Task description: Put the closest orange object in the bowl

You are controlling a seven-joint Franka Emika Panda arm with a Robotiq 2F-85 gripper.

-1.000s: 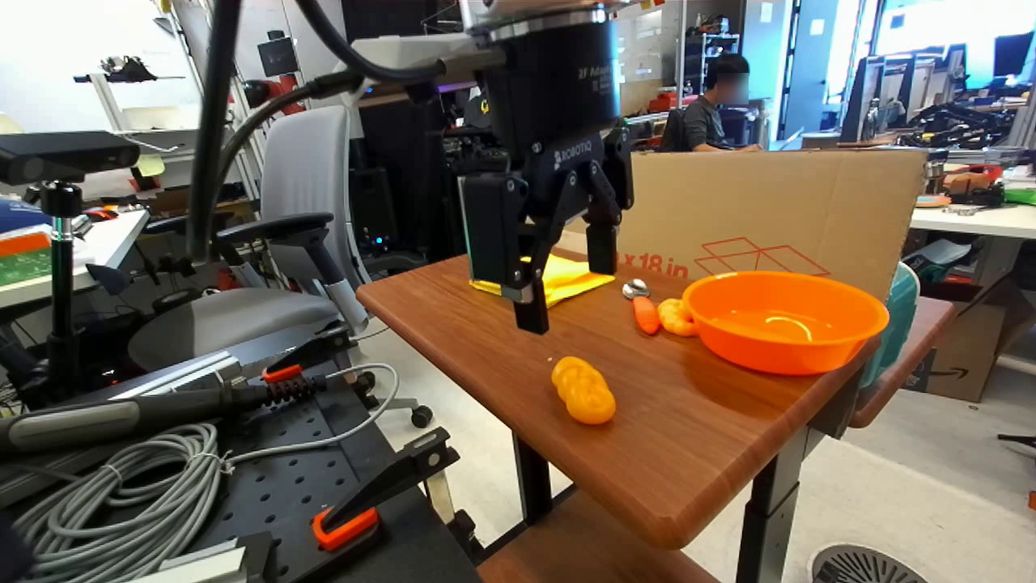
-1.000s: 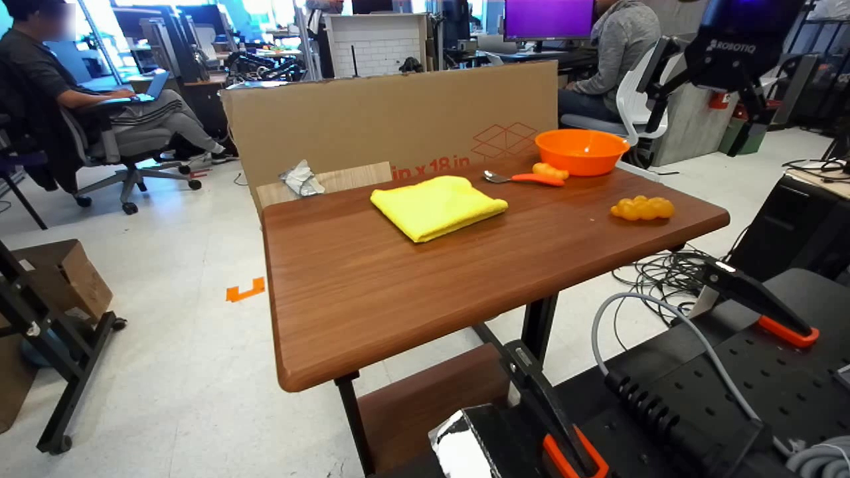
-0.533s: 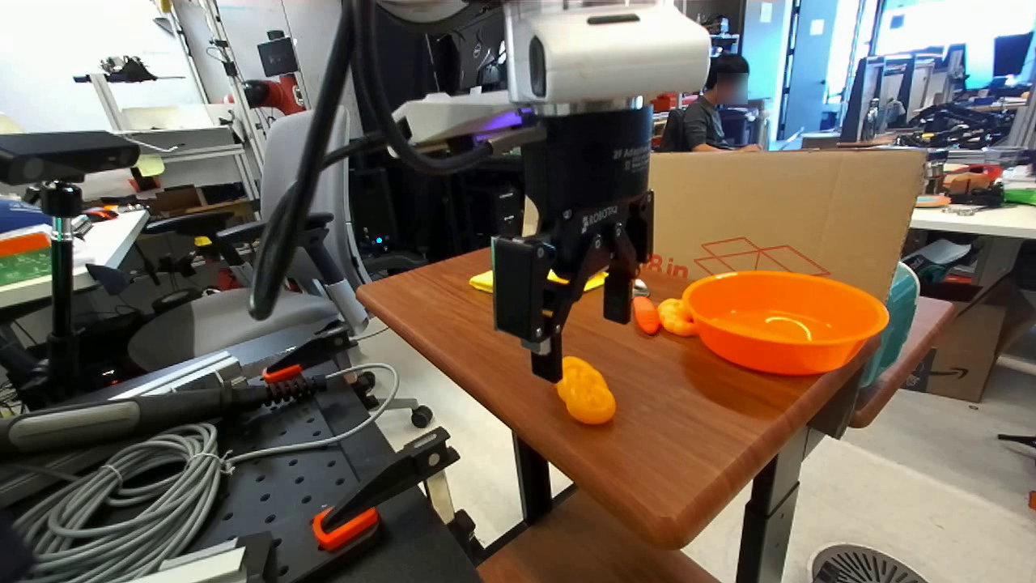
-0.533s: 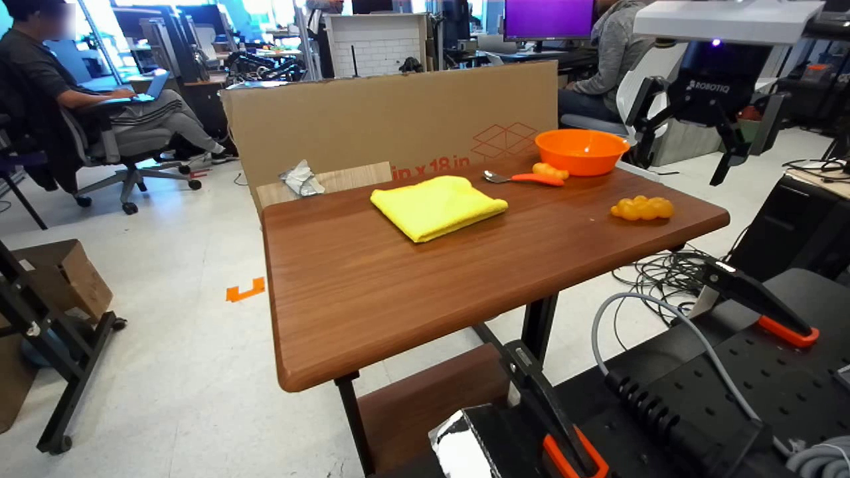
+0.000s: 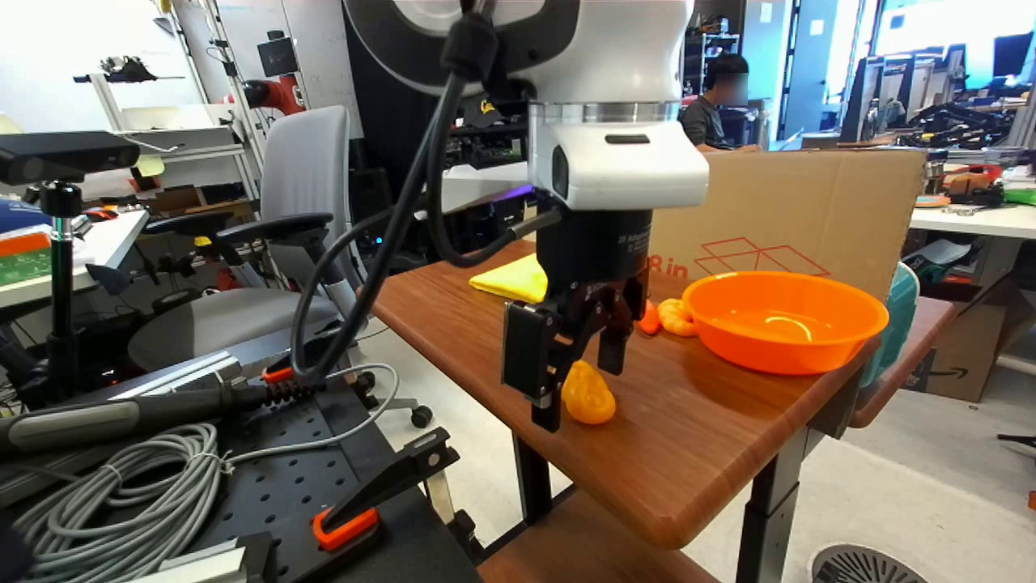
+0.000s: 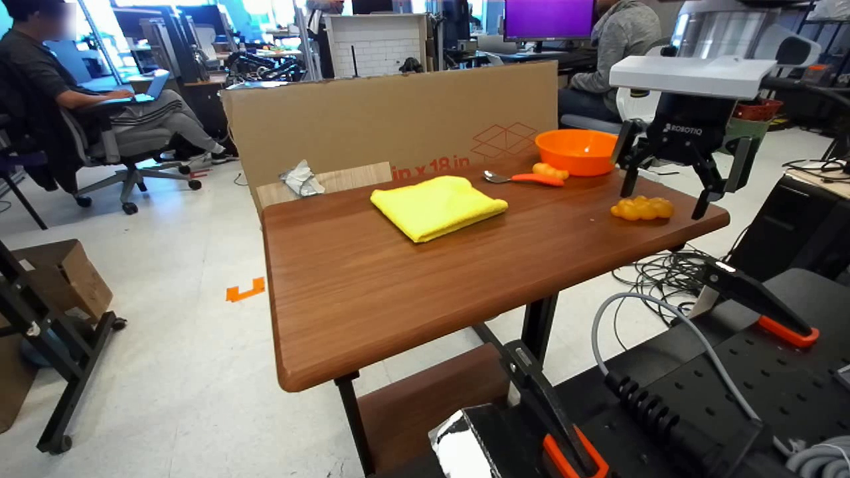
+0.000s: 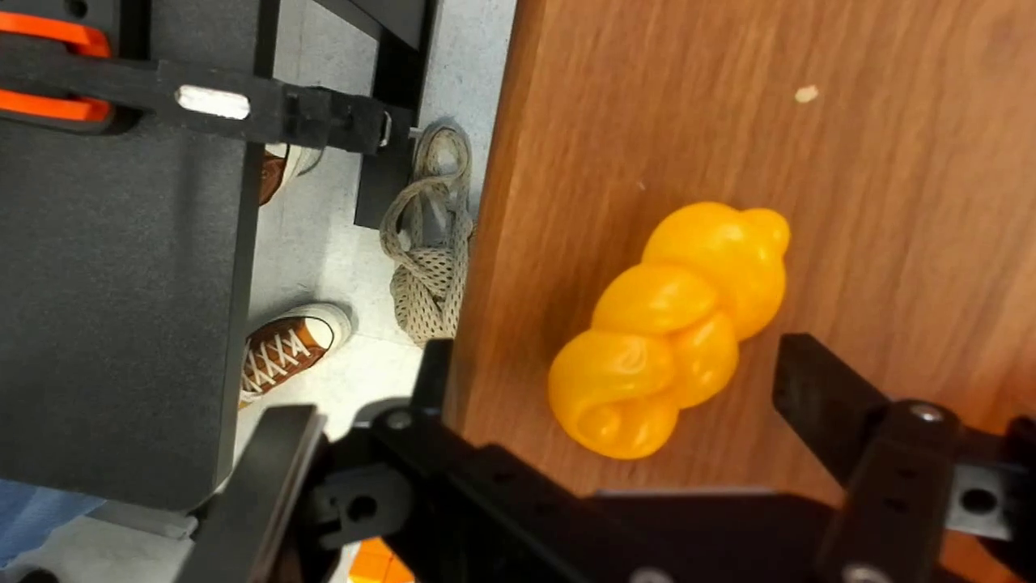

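Observation:
The closest orange object, a shiny lumpy twisted toy, lies on the brown table near its edge in both exterior views. It also fills the middle of the wrist view. My gripper is open and empty just above it. In an exterior view the gripper has one finger on each side of the toy. In the wrist view the toy lies between and slightly ahead of the fingertips, touching neither. The orange bowl stands farther back on the table, also seen in an exterior view.
A second orange lumpy toy sits against the bowl. Beside it lies a spoon with an orange handle. A folded yellow cloth lies on the table. A cardboard panel stands behind the table.
My gripper has come almost straight down to the toy, from well above it. The fingers stay open. The toy, bowl, spoon and cloth have not moved.

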